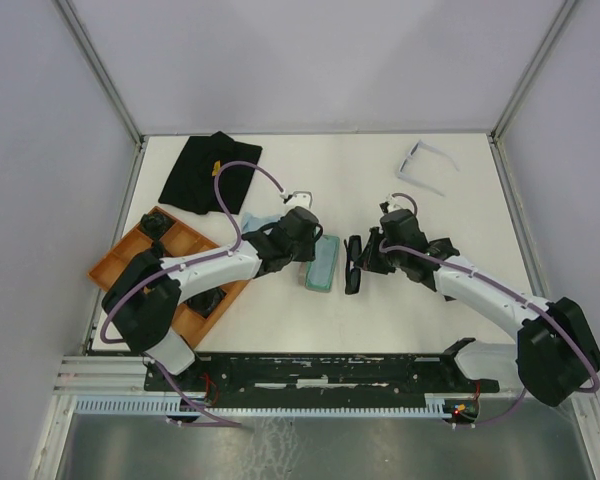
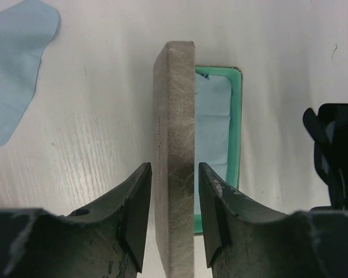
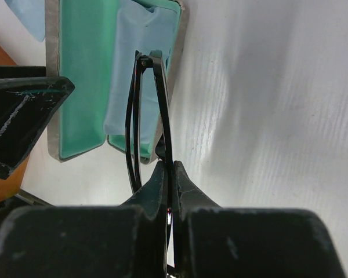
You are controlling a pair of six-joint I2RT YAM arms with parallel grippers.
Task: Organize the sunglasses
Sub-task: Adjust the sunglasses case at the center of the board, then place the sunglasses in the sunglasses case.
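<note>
1. White table [image 1: 460,220], grey walls round it. Case [image 1: 322,262] lies open mid-table, green lining up, blue cloth [image 3: 133,75] inside.
2. R gripper [image 3: 169,174] is clamped on the black pair [image 1: 353,270], which is folded and pinched at the frame. The pair hangs just right of the case; in the wrist view its far end is over the case rim.
3. Pale pair [image 1: 409,162] sits unfolded at the far right of the table, well apart from both arms.
4. L gripper [image 2: 174,168] straddles the upright lid [image 2: 174,116], jaws parted w/ a sliver of gap each side. It's bracing, not squeezing, as far as I can tell.
5. Step in hand, I reckon: lay the black pair in the case.
6. First line the folded frame up w/ the case's long axis. Then carry it across over the lining before going down, so the temples don't catch the rim.
7. Lower it flat onto the cloth and let go only once it rests, else it could tip out.
8. L side: the lid has to be upright & the case mustn't slide. A lid leaning over the opening would block the R approach.
9. Risk: my two wrists are near each other, so come in from the R side, slow.
</note>
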